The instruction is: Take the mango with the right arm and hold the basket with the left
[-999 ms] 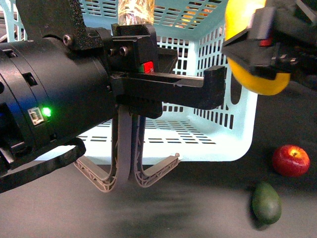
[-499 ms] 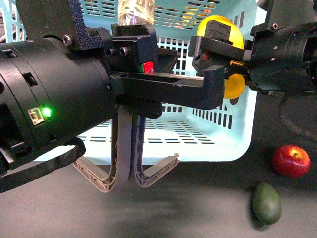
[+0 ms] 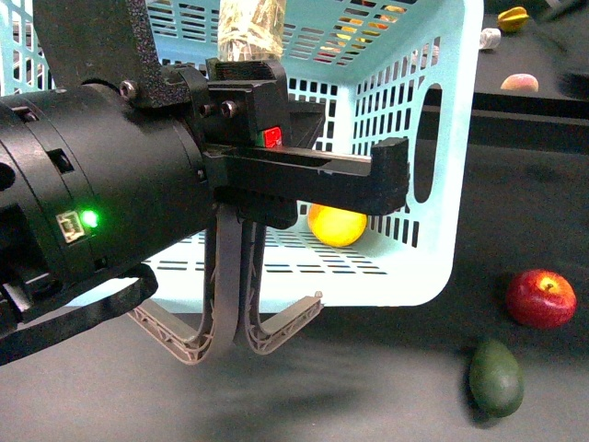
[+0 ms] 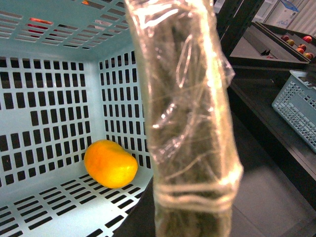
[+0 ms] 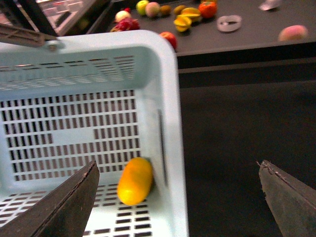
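- your left gripper (image 3: 244, 198) is clenching the light turquoise slotted plastic basket (image 3: 453, 138).
- the small yellow-orange smooth-skinned mango (image 3: 337, 226) is lying on the basket's floor, just beside a side wall.
- your right gripper (image 5: 177, 165) is hovering over the basket's rim, released, with its fingers spread wide.
- a round red apple (image 3: 540, 297) and a dark green pear-shaped fruit (image 3: 495, 376) are sitting on the dark table (image 3: 368, 396), outside the basket.

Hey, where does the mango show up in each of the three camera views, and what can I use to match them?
Front view: the mango is just below the picture's centre, inside the basket, its top hidden by black hardware.
Left wrist view: the mango is in the picture's lower left part, on the slotted floor.
Right wrist view: the mango is below the picture's centre, against the basket wall.
Shared landmark: the basket's slotted turquoise corner beside it.
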You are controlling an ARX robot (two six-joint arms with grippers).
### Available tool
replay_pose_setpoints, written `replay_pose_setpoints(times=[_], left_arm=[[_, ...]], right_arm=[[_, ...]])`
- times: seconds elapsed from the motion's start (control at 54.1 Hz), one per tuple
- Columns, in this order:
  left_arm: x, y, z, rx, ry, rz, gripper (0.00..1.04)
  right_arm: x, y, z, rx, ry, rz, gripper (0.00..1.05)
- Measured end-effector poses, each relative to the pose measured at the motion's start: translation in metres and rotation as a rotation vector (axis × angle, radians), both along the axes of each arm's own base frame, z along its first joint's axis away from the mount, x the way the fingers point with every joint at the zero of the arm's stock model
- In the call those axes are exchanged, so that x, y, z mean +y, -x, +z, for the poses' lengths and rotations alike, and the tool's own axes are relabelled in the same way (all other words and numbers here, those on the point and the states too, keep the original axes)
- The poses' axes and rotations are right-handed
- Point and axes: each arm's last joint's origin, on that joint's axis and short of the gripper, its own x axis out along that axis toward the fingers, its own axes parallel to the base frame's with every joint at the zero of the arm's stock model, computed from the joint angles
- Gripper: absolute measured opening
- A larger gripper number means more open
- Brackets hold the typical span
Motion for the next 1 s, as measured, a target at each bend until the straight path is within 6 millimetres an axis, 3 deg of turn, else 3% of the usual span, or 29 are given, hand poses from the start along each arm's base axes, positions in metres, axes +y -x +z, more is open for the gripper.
replay_pose_setpoints(times=[0.092, 0.333, 0.462, 0.721, 0.851, 0.999], left_arm=[[0.0, 0.0, 0.0, 0.001, 0.002, 0.0, 0.07], [0.0, 0.0, 0.0, 0.002, 0.003, -0.006, 0.07], [0.0, 0.0, 0.0, 0.002, 0.002, -0.006, 0.07], [0.0, 0.0, 0.0, 0.001, 0.002, -0.003, 0.07], [0.0, 0.0, 0.0, -0.001, -0.001, -0.005, 0.07], [0.0, 0.0, 0.0, 0.002, 0.002, 0.0, 0.07]], right_arm=[[-0.015, 0.036, -0.004, 0.001, 0.034, -0.073, 0.97], [-0.034, 0.089, -0.021, 0.034, 0.044, -0.18, 0.97], [-0.039, 0.101, -0.019, 0.032, 0.018, -0.189, 0.97], [-0.039, 0.102, -0.019, 0.028, 0.005, -0.19, 0.97], [-0.046, 0.109, -0.023, -0.277, 0.017, -0.087, 0.74], [-0.056, 0.111, -0.028, -0.343, 0.132, -0.084, 0.53]])
